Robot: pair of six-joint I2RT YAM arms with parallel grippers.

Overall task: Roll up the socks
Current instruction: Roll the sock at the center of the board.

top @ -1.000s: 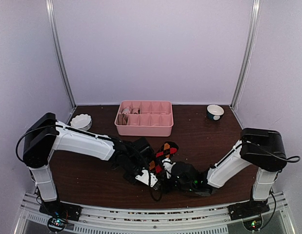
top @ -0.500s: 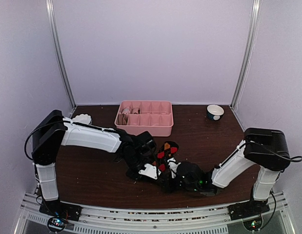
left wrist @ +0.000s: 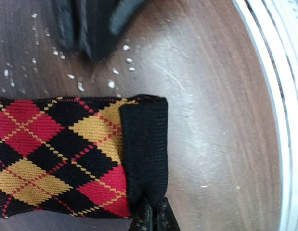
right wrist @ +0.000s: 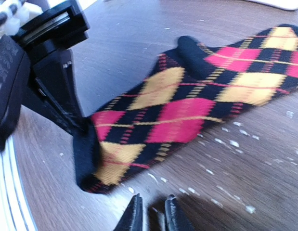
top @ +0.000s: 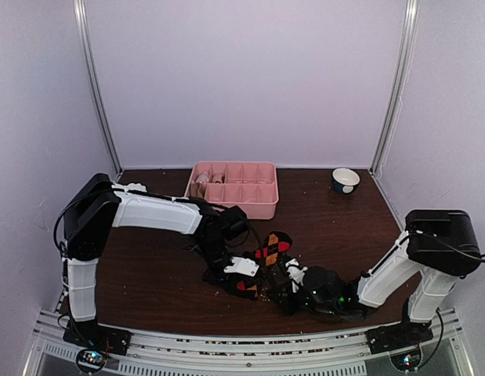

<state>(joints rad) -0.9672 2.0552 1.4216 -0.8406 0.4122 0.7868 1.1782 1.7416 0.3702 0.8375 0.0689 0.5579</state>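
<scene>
One sock [top: 272, 247], black argyle with red and orange diamonds, flat on the desk [top: 148, 274] near its front edge. Pinched at the black cuff by the left end effector [left wrist: 151, 219]; right end effector [right wrist: 152, 214] nearly clenched on nothing, just beside. Seemingly the roll's start: calls for turning the cuff over toward the toe. Behind, pink tray [top: 230, 205] and small cup [top: 345, 180], well apart; white crumbs [left wrist: 112, 84] around, hardly a hindrance

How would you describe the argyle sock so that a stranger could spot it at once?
Start at the dark brown wooden table, then find the pink compartment tray at its back. In front of the tray, towards the near edge, lies the flat fabric sock. It alone is black with red and yellow diamonds and a plain black cuff.
</scene>
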